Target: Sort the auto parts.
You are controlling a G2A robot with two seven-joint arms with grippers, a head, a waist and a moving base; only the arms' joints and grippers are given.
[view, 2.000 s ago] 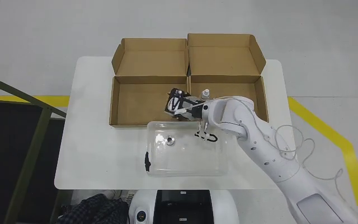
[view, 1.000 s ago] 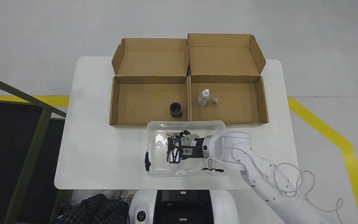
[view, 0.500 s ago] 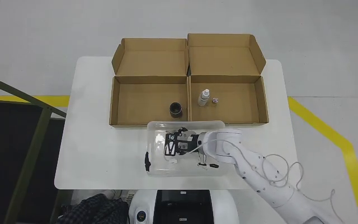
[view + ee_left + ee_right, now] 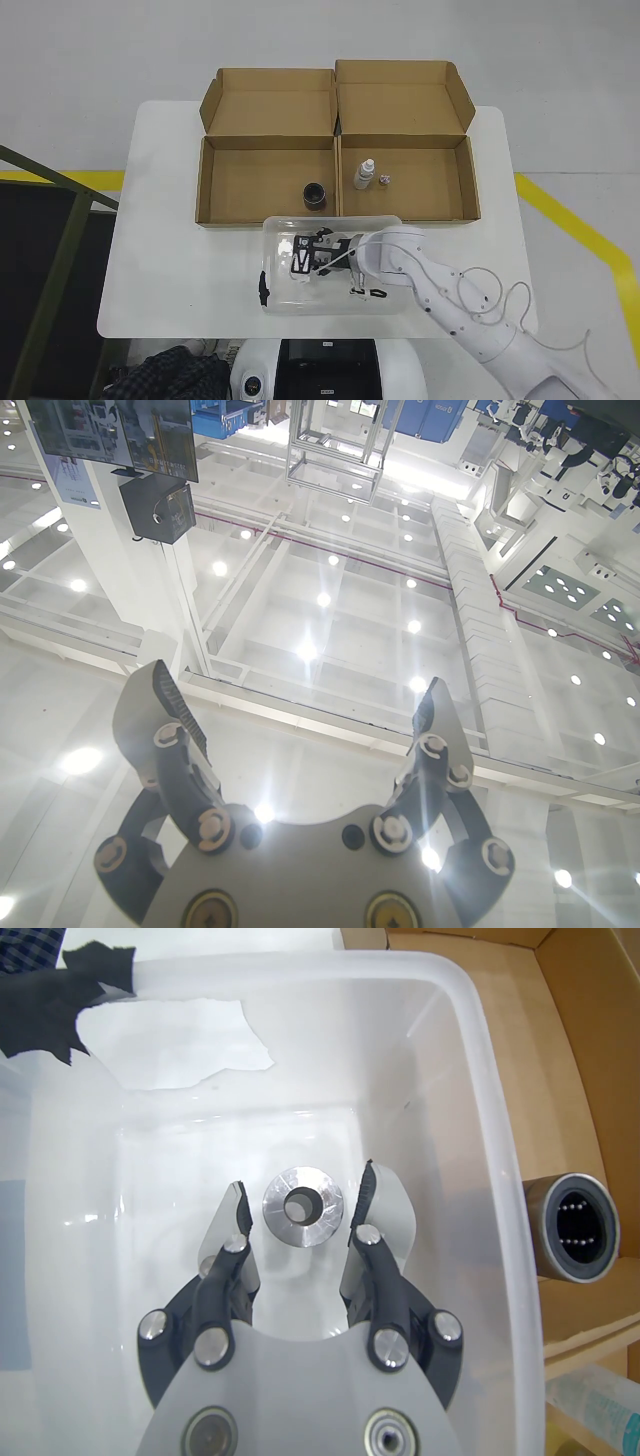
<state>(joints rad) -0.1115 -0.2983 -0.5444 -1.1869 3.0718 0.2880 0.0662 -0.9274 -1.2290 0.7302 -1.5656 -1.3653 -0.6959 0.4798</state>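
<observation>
A silver flanged ring [image 4: 303, 1211] lies on the floor of the clear plastic bin [image 4: 480, 1078]. My right gripper [image 4: 304, 1188] is lowered into the bin, open, with one finger on each side of the ring and small gaps between. In the top view the right gripper [image 4: 298, 257] sits in the left half of the bin [image 4: 390, 222]. A dark cylindrical bearing [image 4: 315, 194] stands in the left cardboard box [image 4: 230, 180]; it also shows as the bearing [image 4: 575, 1228]. My left gripper [image 4: 297, 680] is open, holds nothing and points at the ceiling.
The right cardboard box [image 4: 440, 185] holds a small white bottle [image 4: 366, 173] and a tiny part [image 4: 385, 180]. A black scrap [image 4: 262, 290] hangs on the bin's left wall. A small black clip [image 4: 368, 292] is fixed to my right wrist. White table [image 4: 160, 250] around.
The right arm left the bearing in the left box, swung back into the bin, and moved its open gripper to the left around the silver ring.
</observation>
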